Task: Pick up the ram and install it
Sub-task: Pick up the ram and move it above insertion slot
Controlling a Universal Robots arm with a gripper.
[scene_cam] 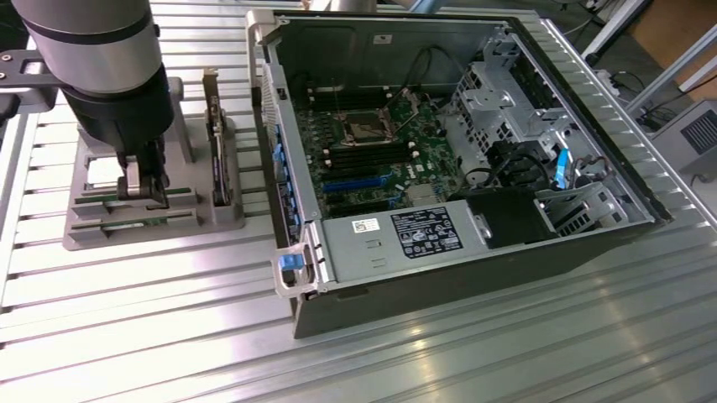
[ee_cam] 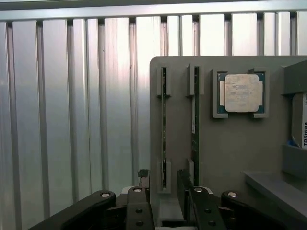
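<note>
Two ram sticks stand on edge in slots of a grey holder [ee_cam: 230,148]. The ram [ee_cam: 163,124] nearer the holder's edge is a thin green strip, and my gripper [ee_cam: 164,184] is open with one black finger [ee_cam: 143,178] on each side of its near end, not closed on it. The second ram stick [ee_cam: 195,120] stands parallel, just beyond the other finger. In the exterior view my gripper [scene_cam: 143,190] hangs straight down over the holder [scene_cam: 213,220] at the exterior view's left, beside the open computer case [scene_cam: 448,143].
A square silver processor chip [ee_cam: 241,92] sits in a holder pocket, and a hard drive [ee_cam: 300,120] lies at the holder's edge. An expansion card [scene_cam: 218,143] stands on edge beside my gripper. The motherboard's black memory slots [scene_cam: 364,157] lie inside the case. Ribbed metal table [scene_cam: 168,319] all around.
</note>
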